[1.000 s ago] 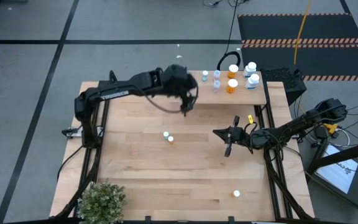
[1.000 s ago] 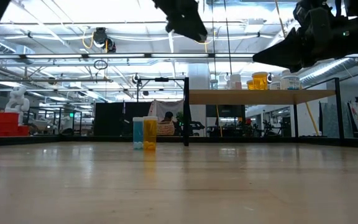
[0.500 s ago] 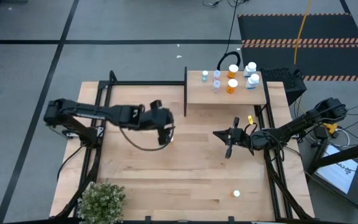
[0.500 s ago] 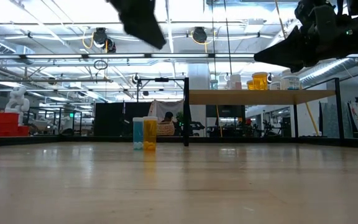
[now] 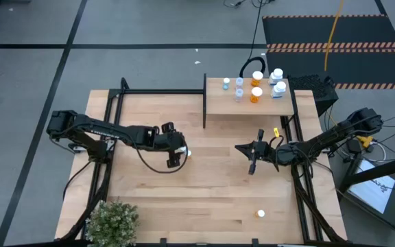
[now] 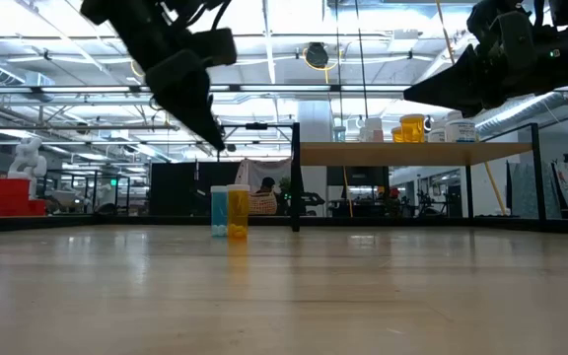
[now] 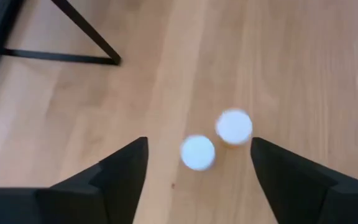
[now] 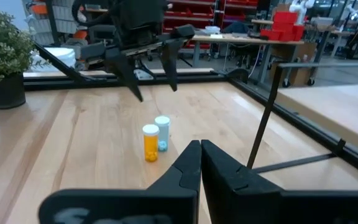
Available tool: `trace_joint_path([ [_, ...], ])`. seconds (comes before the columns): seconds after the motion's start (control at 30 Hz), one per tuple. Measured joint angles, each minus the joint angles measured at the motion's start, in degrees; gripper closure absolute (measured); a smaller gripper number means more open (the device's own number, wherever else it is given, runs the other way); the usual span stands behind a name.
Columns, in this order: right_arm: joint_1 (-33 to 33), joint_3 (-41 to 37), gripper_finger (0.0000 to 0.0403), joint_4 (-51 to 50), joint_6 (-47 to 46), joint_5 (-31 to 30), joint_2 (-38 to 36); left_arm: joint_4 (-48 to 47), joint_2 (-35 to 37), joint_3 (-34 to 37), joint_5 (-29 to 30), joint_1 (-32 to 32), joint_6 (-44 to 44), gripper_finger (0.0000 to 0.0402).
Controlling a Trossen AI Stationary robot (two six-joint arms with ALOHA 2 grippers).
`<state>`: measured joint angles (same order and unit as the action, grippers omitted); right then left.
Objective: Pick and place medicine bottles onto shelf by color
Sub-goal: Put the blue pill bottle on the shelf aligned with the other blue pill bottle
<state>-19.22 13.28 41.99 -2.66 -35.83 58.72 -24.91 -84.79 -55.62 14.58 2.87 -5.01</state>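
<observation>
— Where are the left gripper (image 7: 194, 171) jaws?
— Spread wide, empty, hanging above an orange bottle (image 8: 150, 144) and a blue bottle (image 8: 162, 134) standing side by side mid-bench (image 5: 211, 185).
— The right gripper (image 8: 200, 148)?
— Jaws pressed together, holding nothing, near the shelf (image 5: 225, 106), which carries more bottles.

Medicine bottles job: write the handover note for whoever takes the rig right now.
Left pincer: open, empty, hovering above the pair of bottles mid-table.
Right pincer: shut, empty, waiting at the table's right side.
Done: seven bottles stand on the shelf, pale blue and orange mixed.
Left: the orange bottle and the blue bottle, upright side by side under the left pincer, plus a lone orange bottle near the front right corner.
</observation>
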Motion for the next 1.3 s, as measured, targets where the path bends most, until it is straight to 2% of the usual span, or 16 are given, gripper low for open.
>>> trace_joint_path([
  [0.13,0.0,0.0,0.0399,-1.1,-1.2,0.0,0.0,4.5,0.0,4.5,-0.2,0.1,0.7,0.009],
  [0.23,0.0,0.0,0.0399,-1.1,-1.2,0.0,0.0,7.0,0.0,7.1,-0.1,-0.1,1.1,0.0084],
  [0.37,0.0,0.0,0.0399,-1.1,-1.2,0.0,0.0,13.0,0.0,11.0,-2.4,-0.7,2.3,0.0092],
  [0.57,0.0,0.0,0.0399,-1.1,-1.2,0.0,0.0,20.3,0.0,14.8,-2.7,-2.0,3.0,0.0113],
  [1.3,0.0,0.0,0.0399,-1.1,-1.2,-0.1,0.0,25.4,-3.6,15.4,-6.2,-4.6,6.9,0.0171],
])
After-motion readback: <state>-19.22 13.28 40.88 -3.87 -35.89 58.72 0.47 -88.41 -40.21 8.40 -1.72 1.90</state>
